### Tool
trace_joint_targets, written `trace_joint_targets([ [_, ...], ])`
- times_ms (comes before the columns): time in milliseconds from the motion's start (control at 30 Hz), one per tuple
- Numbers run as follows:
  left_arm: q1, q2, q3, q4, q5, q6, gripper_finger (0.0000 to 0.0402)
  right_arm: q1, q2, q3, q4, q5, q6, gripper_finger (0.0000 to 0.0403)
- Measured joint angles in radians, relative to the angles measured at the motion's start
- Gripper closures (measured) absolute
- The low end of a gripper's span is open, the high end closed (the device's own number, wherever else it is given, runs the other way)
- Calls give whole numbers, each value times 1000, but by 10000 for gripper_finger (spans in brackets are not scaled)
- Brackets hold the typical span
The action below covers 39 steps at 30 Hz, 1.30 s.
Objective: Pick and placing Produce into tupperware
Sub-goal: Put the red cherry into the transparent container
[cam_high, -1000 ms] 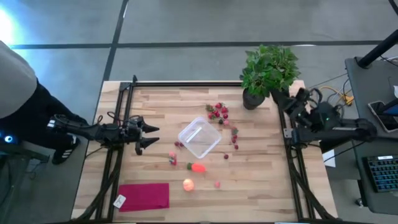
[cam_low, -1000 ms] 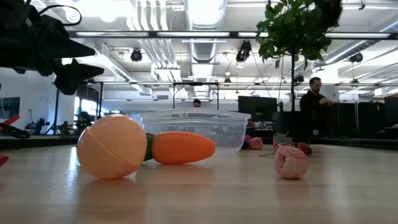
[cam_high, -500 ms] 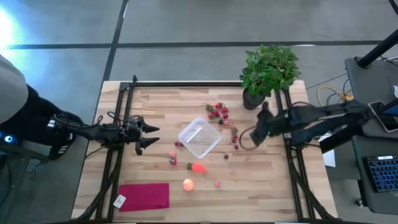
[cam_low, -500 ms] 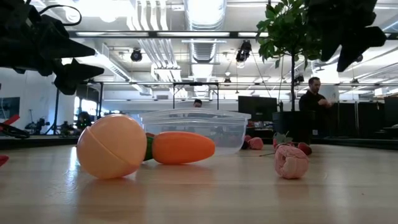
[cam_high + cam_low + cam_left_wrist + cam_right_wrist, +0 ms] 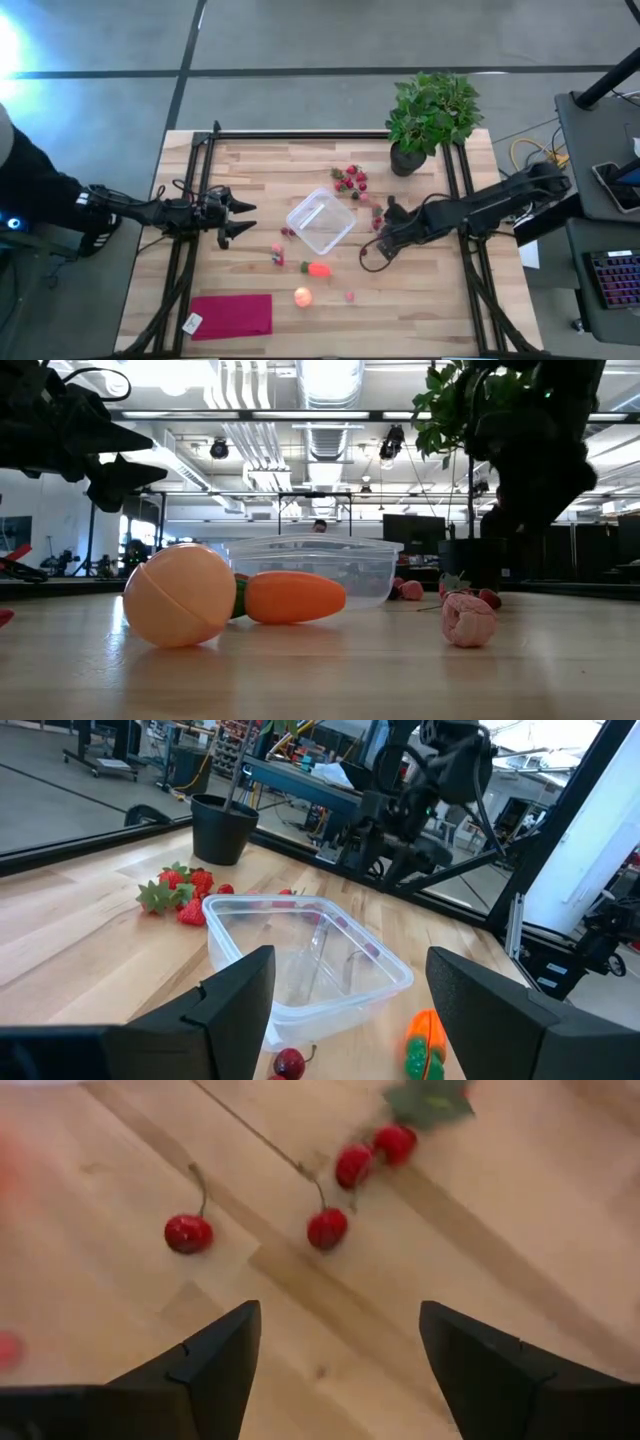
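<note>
- The right gripper (image 5: 372, 250) sits just right of centre in the high view, low over the table (image 5: 420, 300), its fingers spread wide with nothing between them
- In the right wrist view, 2 dark fingers (image 5: 215, 1365) frame bare wood, with stemmed cherries (image 5: 328, 1227) lying ahead of them
- The tupperware (image 5: 320, 221) sits open and empty at the centre of the high view, just left of the right gripper
- A cluster of strawberries (image 5: 350, 180) lies above the container, near the potted plant (image 5: 432, 115) at upper right
- The carrot-shaped piece (image 5: 318, 268) lies just below the container; the round fruit (image 5: 303, 296) lies lower still
- The left gripper (image 5: 240, 219) waits at centre left, its fingers spread, holding nothing
- A magenta cloth (image 5: 232, 314) lies flat at lower left
</note>
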Motion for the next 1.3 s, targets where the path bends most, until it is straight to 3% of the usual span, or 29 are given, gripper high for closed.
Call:
trace_joint_targets([
  [133,0,2,0,0,0,0,155,0,28,-36,86,43,-132,138],
  [400,0,1,0,0,0,0,155,9,38,-95,131,35,-282,138],
  [633,0,0,0,0,0,0,155,8,85,-153,281,41,-475,138],
  [967,0,0,0,0,-1,0,155,-34,203,-125,328,23,-463,151],
  [1300,0,2,0,0,0,0,155,-60,196,-124,342,26,-461,231],
])
